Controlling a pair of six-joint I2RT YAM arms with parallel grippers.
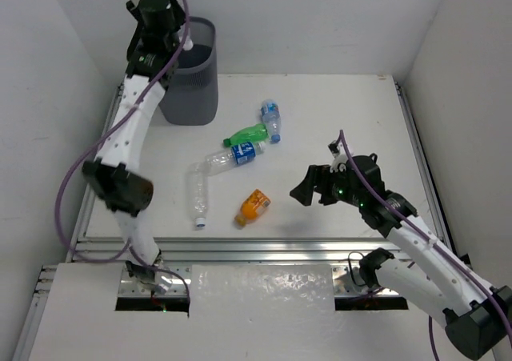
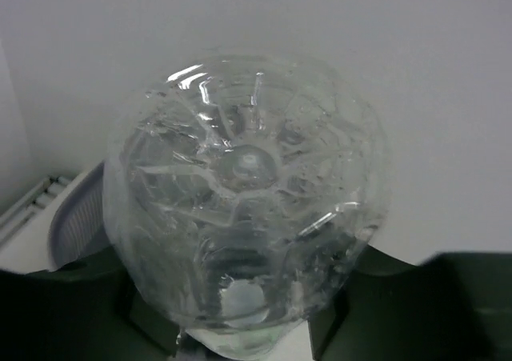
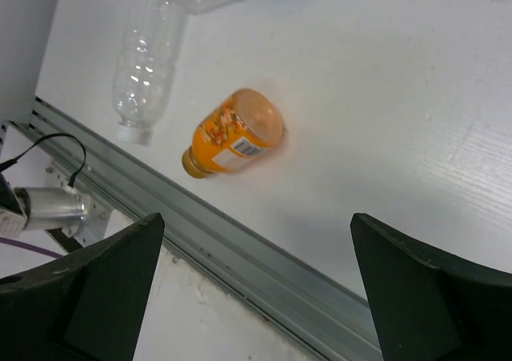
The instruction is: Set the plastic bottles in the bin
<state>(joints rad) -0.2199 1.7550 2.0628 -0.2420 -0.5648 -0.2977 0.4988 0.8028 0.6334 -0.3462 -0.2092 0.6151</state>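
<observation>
My left gripper is raised over the dark grey mesh bin at the far left and is half open around a clear crushed bottle, whose base faces the wrist camera. The bin's rim shows below it. On the table lie a blue-labelled clear bottle, a green bottle, another blue-labelled clear bottle, a clear bottle and an orange bottle. My right gripper is open and empty, right of the orange bottle and above the table.
A metal rail runs along the table's near edge, under my right gripper. White walls close in the table on the left, back and right. The clear bottle lies left of the orange one.
</observation>
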